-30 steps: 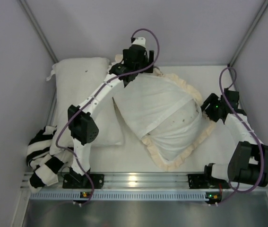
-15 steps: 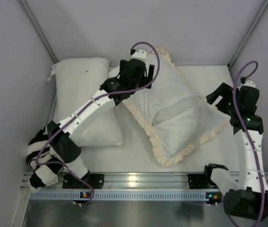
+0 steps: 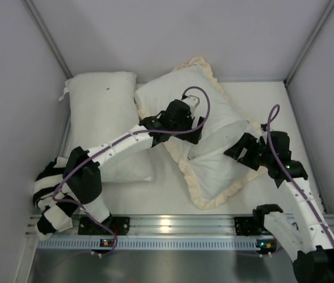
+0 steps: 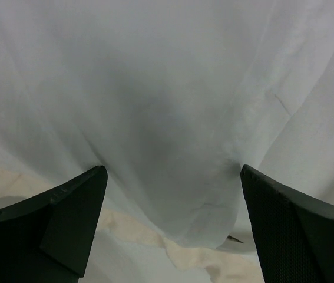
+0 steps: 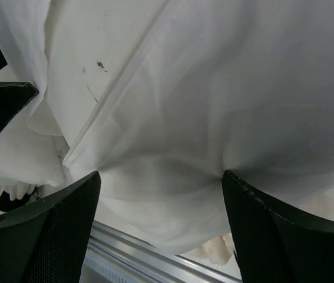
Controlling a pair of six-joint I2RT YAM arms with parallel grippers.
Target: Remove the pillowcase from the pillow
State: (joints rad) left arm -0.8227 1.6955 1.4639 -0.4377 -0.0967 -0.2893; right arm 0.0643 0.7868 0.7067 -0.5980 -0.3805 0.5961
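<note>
The pillowcase (image 3: 222, 171) lies stuffed in the middle of the table, cream-white face up, with ruffled cream trim (image 3: 199, 197) round its edge. The pillow is inside it and shows through the case's opening. My left gripper (image 3: 185, 125) is open and held just above the case's middle; in the left wrist view (image 4: 171, 171) white cloth shows between the fingers. My right gripper (image 3: 243, 152) is open above the case's right side; in the right wrist view (image 5: 161, 174) a cloth fold sits between the fingers, with tiny dark specks (image 5: 99, 65) nearby.
A second bare white pillow (image 3: 99, 118) with one dark speck lies at the left, touching the case. A black-and-white striped cloth (image 3: 52, 197) hangs at the near left corner. The metal rail (image 3: 167, 224) runs along the near edge. Walls close in left, back and right.
The case still lies on the table, shifted a little. My left gripper came from the back edge down over its middle. My right gripper swung out, then in over its right side.
</note>
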